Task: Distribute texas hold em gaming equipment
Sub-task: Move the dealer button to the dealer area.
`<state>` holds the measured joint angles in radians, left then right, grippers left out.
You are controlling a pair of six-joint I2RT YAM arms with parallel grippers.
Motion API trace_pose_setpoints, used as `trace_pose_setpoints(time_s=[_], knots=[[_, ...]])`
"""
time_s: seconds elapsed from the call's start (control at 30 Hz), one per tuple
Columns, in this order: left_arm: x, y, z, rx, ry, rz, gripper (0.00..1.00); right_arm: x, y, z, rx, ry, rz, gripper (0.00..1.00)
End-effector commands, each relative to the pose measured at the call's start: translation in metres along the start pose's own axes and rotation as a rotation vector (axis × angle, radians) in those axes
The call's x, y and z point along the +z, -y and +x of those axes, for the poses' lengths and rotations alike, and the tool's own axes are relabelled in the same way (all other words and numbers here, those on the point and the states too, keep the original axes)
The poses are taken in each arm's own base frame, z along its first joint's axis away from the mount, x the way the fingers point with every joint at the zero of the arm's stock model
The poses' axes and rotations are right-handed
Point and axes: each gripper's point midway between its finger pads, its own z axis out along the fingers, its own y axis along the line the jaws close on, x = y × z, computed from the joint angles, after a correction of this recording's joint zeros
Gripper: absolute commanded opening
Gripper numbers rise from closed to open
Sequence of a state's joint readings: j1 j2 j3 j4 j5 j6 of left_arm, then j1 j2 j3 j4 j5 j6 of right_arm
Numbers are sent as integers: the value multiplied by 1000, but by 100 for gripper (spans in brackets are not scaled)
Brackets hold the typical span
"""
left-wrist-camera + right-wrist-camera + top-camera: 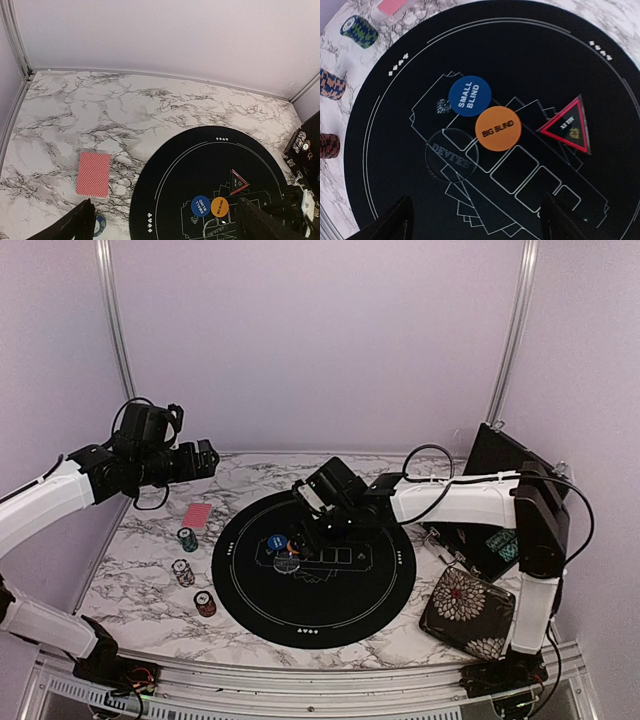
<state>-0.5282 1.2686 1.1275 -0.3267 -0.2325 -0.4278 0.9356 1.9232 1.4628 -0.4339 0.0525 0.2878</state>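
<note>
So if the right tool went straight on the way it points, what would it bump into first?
Probably the black round mat, just beside the orange Big Blind disc, though depth is hard to judge here.

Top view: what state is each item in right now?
Cards: face down on marble.
Chips: three upright stacks on marble.
Blue disc: label up on mat.
Orange disc: label up on mat.
Triangle: flat on mat.
Left claw: open, empty.
Right claw: open, empty.
</note>
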Motion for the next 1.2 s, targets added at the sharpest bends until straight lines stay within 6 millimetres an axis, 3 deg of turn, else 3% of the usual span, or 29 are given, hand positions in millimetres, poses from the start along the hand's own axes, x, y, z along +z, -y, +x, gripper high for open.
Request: trace_pose_setpoints(time_s=[0.0,0.17,0.37,0.77,1.0,1.17], knots=[[-5,-5,2,-10,-9,9,99,16,-34,13,-10,-78,-53,84],[-8,-8,0,-13,-2,8,99,38,-38,27,25,-155,-25,80],[-9,-12,1,-16,-2,5,99,53,-45,28,32,-174,-9,79],[-9,-18,0,-24,-5,7,99,76,-33,37,25,-216,110,74],[-8,-21,2,-30,-8,8,99,92,-38,40,10,-231,114,66],[-9,-23,1,-36,-3,13,99,96,-44,33,-9,-220,124,56]])
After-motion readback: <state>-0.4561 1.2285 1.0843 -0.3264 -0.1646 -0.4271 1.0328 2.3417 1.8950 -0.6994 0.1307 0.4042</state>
